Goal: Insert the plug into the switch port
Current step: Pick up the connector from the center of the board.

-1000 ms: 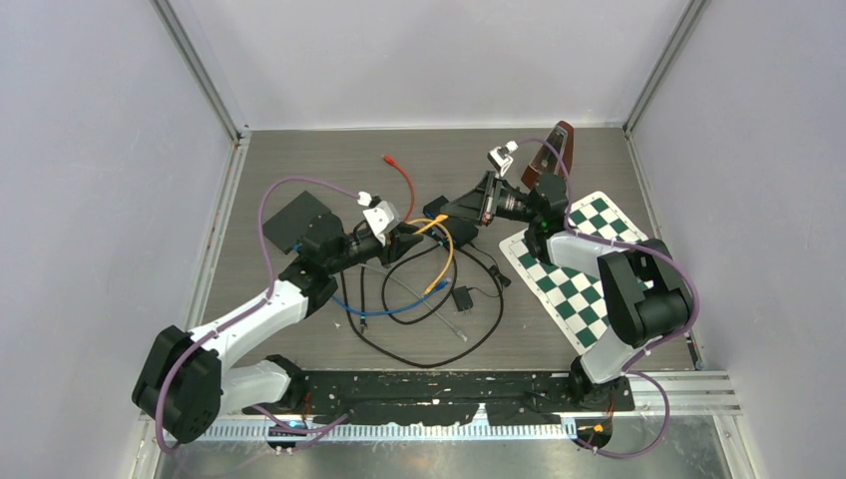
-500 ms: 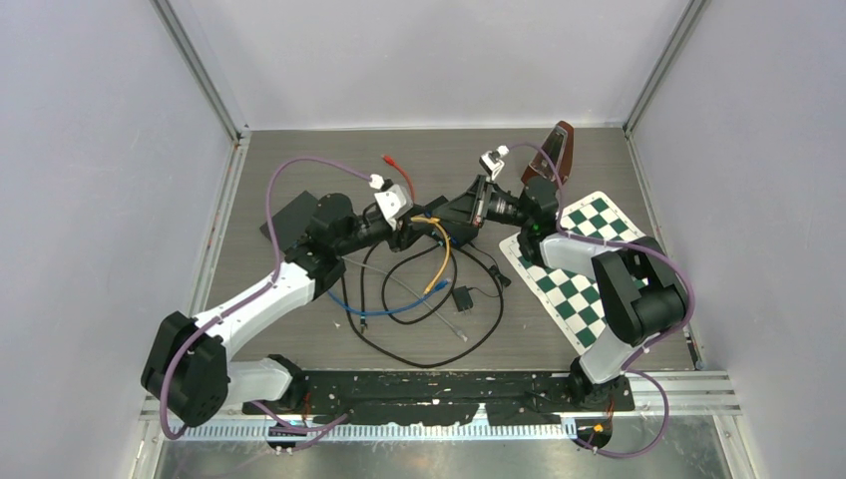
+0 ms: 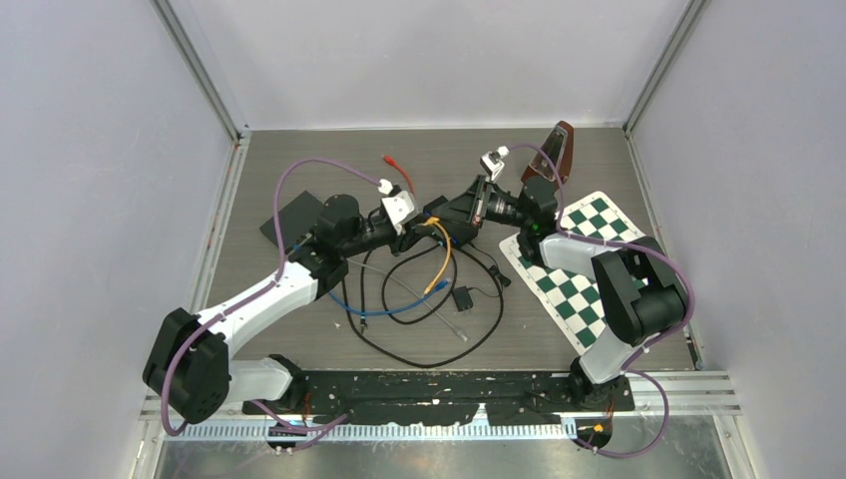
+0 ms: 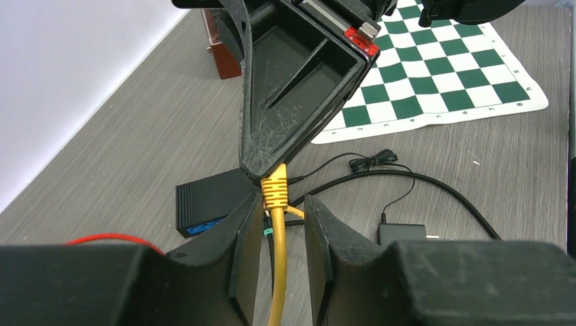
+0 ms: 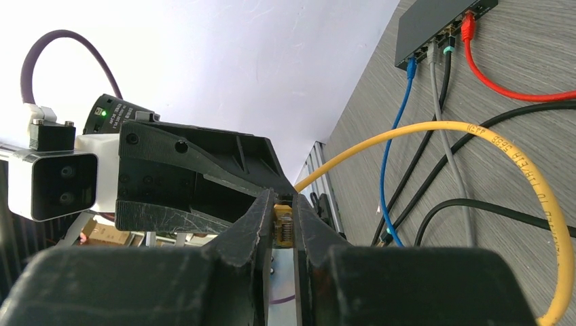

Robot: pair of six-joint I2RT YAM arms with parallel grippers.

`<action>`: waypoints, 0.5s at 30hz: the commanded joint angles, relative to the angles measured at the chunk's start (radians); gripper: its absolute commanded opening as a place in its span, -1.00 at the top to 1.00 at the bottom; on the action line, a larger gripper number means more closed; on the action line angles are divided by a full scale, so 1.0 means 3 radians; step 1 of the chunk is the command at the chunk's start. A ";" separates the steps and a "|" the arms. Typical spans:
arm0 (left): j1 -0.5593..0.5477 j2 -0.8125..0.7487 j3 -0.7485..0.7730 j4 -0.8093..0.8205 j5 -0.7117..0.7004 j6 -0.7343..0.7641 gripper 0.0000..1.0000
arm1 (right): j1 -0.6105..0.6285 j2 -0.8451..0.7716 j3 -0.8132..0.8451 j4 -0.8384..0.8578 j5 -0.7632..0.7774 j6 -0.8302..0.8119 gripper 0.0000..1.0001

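The yellow plug (image 4: pixel 276 191) is held pinched in the right tool (image 5: pixel 283 202) above the middle of the table (image 3: pixel 299 170). Its cable (image 4: pixel 274 285) runs down between the fingers of the left tool (image 4: pixel 282 204), which stand narrowly apart and are not seen clamping it. The switch (image 5: pixel 435 20) lies well off toward the left wall, nearer the left arm. The plug's long axis appears to be aimed away from the switch, so a turn is judged likely.

Spotting a green-and-white checkered mat (image 3: pixel 584 264) flat on the bench's (image 3: pixel 299 150) right side, a brown wooden piece (image 3: pixel 557 145) just behind it, a small black power adapter (image 3: pixel 463 298) mid-bench.
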 commanded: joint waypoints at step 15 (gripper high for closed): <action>-0.0025 -0.0024 -0.0023 0.0170 -0.0208 0.0081 1.00 | 0.0046 -0.0078 0.0252 -0.0419 0.0136 -0.0420 0.19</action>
